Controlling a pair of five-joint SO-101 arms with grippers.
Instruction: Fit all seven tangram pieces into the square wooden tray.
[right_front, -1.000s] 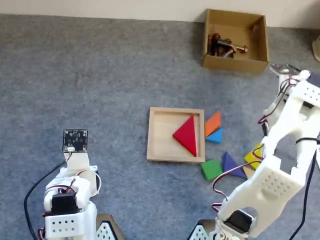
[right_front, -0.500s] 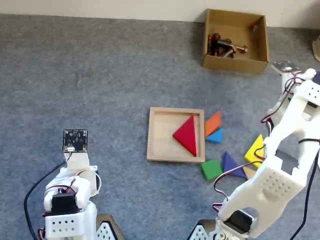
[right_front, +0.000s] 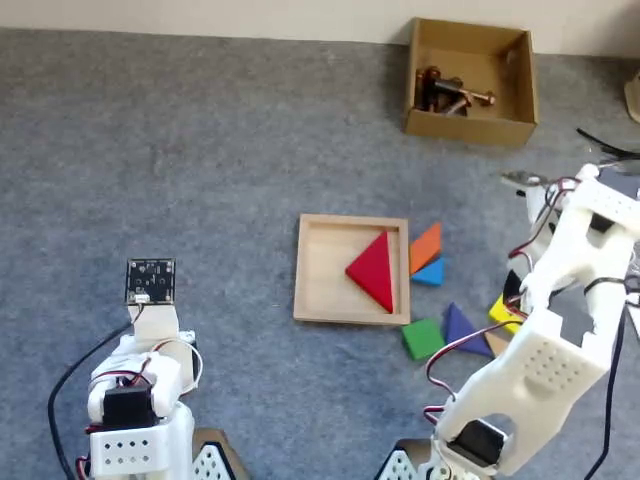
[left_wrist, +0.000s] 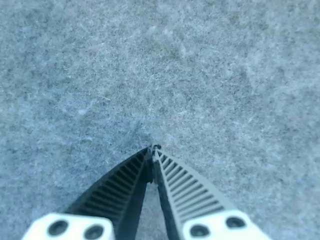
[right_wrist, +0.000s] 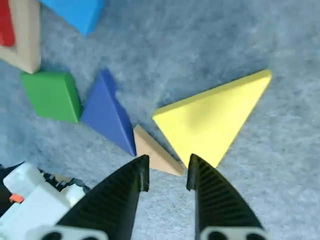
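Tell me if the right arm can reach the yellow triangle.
Probably yes: the right gripper is open just beside the yellow triangle, nothing lies on it, and only a tan triangle crowds one corner.

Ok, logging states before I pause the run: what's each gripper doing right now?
Left gripper: closed, holding nothing.
Right gripper: open, holding nothing, fingers near the yellow triangle.
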